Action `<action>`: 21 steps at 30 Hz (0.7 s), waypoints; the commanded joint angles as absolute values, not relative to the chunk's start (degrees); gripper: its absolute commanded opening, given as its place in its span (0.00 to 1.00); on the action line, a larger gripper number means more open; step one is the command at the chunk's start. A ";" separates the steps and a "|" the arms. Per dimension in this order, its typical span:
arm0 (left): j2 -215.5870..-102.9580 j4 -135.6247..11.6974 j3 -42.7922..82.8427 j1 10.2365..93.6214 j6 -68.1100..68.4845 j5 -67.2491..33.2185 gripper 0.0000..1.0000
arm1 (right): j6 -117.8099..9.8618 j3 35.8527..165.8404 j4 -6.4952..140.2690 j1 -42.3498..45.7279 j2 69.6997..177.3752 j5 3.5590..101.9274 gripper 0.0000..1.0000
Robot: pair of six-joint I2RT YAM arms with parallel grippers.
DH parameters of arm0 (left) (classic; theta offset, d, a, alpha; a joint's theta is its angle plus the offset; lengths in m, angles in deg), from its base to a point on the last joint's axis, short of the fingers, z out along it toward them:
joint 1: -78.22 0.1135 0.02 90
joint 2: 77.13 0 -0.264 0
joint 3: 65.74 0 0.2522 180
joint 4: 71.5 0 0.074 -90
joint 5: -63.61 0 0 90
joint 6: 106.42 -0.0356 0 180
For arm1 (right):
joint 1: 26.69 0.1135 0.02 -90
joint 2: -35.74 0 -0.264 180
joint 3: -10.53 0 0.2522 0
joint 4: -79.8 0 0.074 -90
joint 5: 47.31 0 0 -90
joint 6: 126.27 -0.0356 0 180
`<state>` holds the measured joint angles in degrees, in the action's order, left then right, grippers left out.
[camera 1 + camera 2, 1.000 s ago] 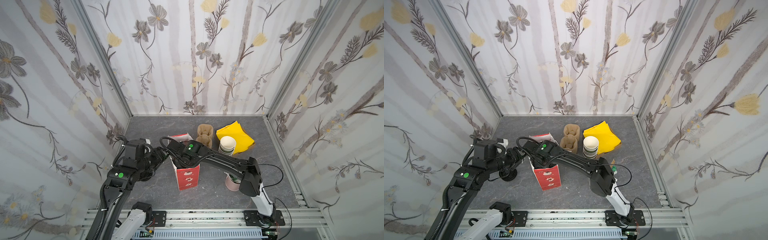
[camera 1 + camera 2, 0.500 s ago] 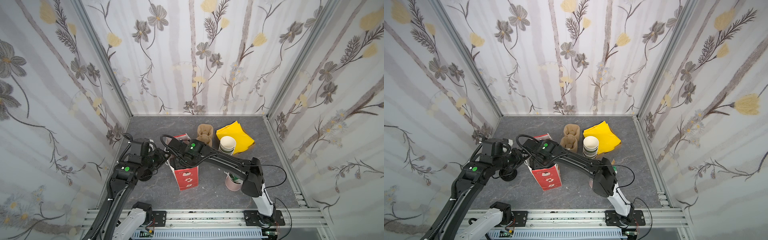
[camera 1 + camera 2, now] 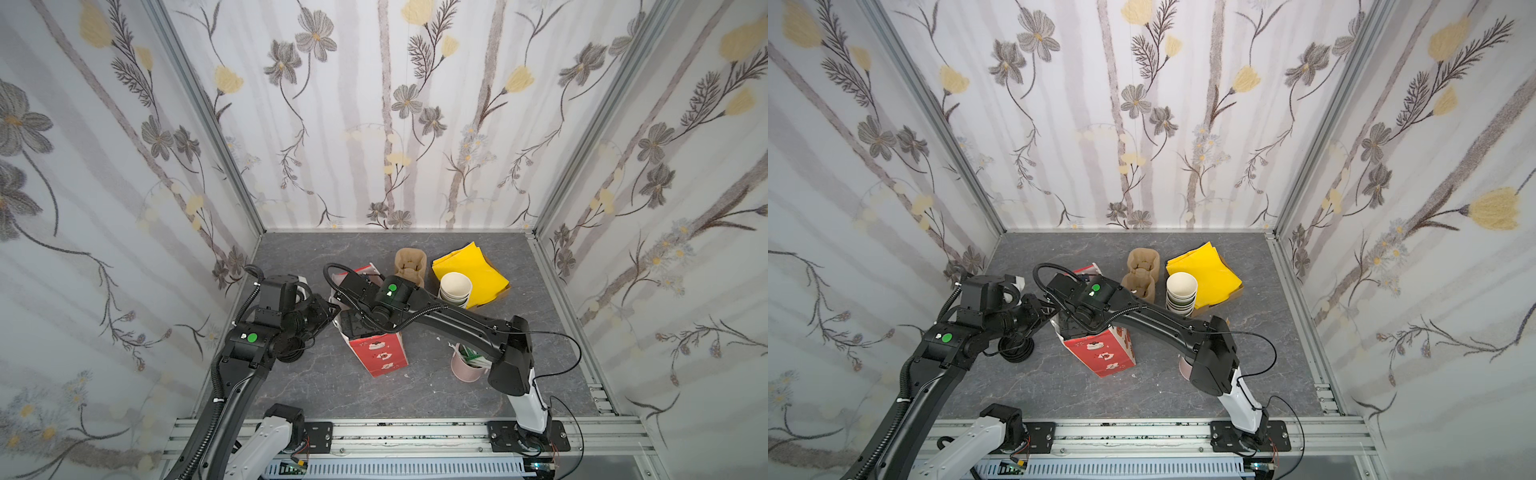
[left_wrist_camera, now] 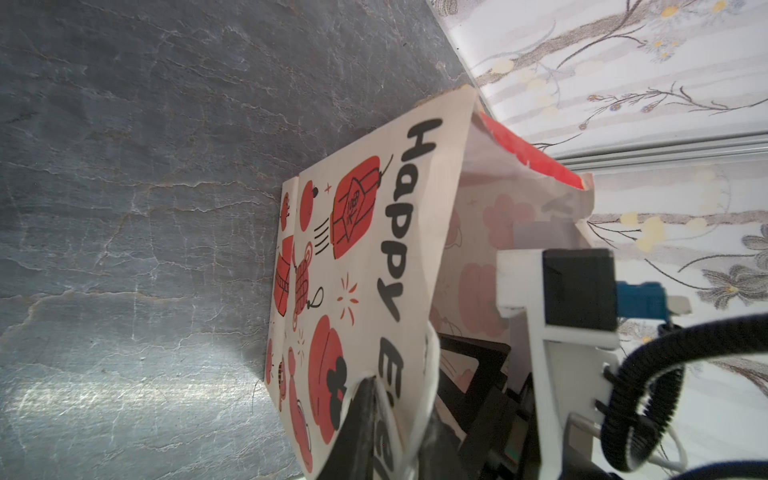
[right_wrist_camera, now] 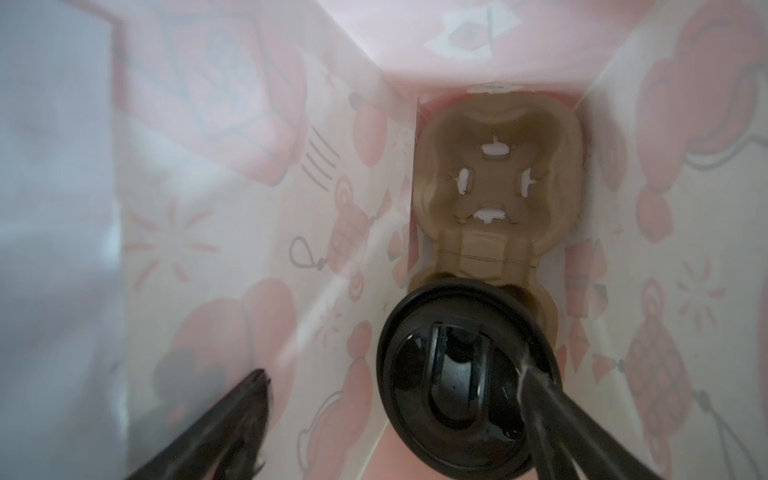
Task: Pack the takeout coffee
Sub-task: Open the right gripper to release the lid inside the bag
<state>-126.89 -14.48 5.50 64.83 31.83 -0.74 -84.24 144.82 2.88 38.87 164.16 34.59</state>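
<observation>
The takeout coffee (image 5: 469,370) shows only in the right wrist view, as a round black sip lid. It stands in a brown cup carrier (image 5: 494,232) at the bottom of a red and white paper bag (image 3: 378,353) (image 3: 1100,353) (image 4: 357,249). My right gripper (image 5: 395,415) is down inside the bag and open. One finger crosses the lid's edge and the other stands well off it. My left gripper (image 4: 395,419) (image 3: 330,309) is shut on the bag's rim at its white handle. In both top views the coffee is hidden by the bag and the right arm.
Behind the bag lie a second brown carrier (image 3: 410,266), a stack of white-lined cups (image 3: 455,289) and yellow napkins (image 3: 473,270). A pink cup of straws (image 3: 467,368) stands under the right arm. A black round stack (image 3: 1017,351) sits under the left arm.
The left gripper has closed on the bag's rim, and the bag's mouth has shifted a little. The right arm stays reaching into the bag.
</observation>
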 commanded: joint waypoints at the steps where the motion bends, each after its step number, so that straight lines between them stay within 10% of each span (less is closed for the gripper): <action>1: -126.88 -15.62 6.81 64.94 32.35 0.95 0.18 | -85.06 145.06 6.48 39.08 164.81 33.85 0.90; 21: -127.60 -16.44 7.48 64.93 32.88 1.74 0.07 | -79.38 147.43 6.70 40.76 164.40 25.82 0.78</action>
<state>-127.74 -14.67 6.70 64.83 32.07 0.42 -80.06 146.66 4.54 40.44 165.01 28.43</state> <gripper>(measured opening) 0.075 0.777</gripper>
